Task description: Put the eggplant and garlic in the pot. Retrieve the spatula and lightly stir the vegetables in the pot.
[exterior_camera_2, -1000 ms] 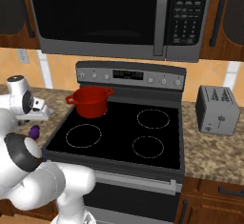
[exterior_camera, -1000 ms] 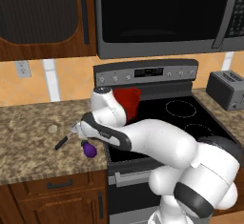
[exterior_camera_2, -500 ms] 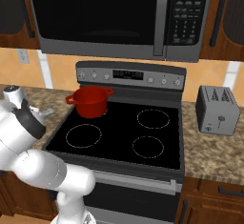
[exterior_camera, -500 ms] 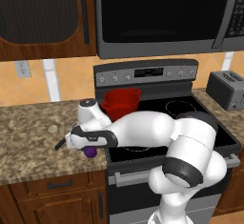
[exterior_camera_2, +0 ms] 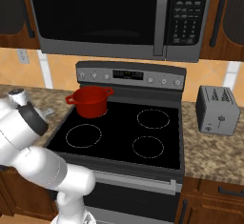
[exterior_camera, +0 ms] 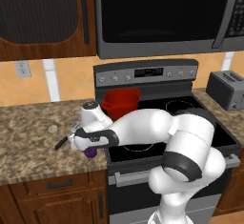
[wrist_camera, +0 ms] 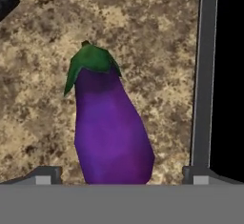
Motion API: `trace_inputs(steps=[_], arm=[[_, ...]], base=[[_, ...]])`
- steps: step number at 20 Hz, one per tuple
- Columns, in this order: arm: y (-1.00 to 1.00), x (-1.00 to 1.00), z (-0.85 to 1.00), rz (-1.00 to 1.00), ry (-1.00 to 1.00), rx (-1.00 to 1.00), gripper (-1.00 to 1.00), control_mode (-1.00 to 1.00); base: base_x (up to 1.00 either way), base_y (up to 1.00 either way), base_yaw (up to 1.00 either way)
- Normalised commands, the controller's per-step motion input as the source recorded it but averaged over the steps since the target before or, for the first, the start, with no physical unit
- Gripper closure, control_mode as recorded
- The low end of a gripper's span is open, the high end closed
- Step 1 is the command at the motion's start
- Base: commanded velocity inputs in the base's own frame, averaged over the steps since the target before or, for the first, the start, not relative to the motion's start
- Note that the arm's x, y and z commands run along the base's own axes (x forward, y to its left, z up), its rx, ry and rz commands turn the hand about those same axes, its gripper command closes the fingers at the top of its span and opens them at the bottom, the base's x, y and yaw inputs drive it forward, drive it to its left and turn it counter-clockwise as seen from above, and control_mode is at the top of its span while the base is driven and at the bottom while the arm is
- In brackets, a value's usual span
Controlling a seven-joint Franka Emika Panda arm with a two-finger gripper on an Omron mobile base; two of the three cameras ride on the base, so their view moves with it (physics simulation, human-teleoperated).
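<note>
The pot [exterior_camera: 120, 102] stands on the back left burner of the stove [exterior_camera: 190, 118], near the control panel. It is red, squat and round, with two small side handles. From the left and right base views its rim and part of the inner wall show, but I cannot tell what lies on its bottom; no vegetable shows inside it.

The eggplant [wrist_camera: 110, 127] lies flat on the granite table [exterior_camera: 28, 137], just beside the left edge of the stove. In the hand view its long axis runs from the bottom of the picture to the top, with the green stem cap at the top and the thick round end at the bottom. The grey stove edge goes parallel to it on the right. In the left base view a small purple part of it [exterior_camera: 90, 152] shows under the hand.

The tool [wrist_camera: 121, 173] is low over the eggplant with its jaws wide apart. The fingertips [wrist_camera: 45, 174] stand one on each side of the thick end, and they do not touch it.

The garlic [exterior_camera: 52, 129] lies on the table, well apart to the left of the hand. The spatula [exterior_camera: 66, 139] lies between the garlic and the hand, its black handle pointing to the front left and the metal head close to the hand.

A toaster [exterior_camera_2: 218, 109] stands on the table to the right of the stove.
</note>
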Motion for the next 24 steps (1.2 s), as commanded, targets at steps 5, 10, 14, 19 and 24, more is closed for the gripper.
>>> trace_inputs(steps=[5,10,14,19,24], arm=[[0.01,0.03,-0.35,0.01,0.01,0.00,-1.00,-1.00],[0.01,0.00,-0.08,0.01,0.01,-0.02,1.00,-1.00],[-0.04,-0.01,0.39,0.00,0.00,-0.01,1.00,-1.00],[-0.41,-0.14,0.99,0.05,-0.07,-0.03,1.00,-1.00],[-0.56,-0.19,1.00,0.10,-0.05,-0.24,1.00,-1.00]], base=[[0.00,0.00,0.00],[0.00,0.00,0.00],[0.00,0.00,0.00],[0.00,0.00,0.00],[0.00,0.00,0.00]])
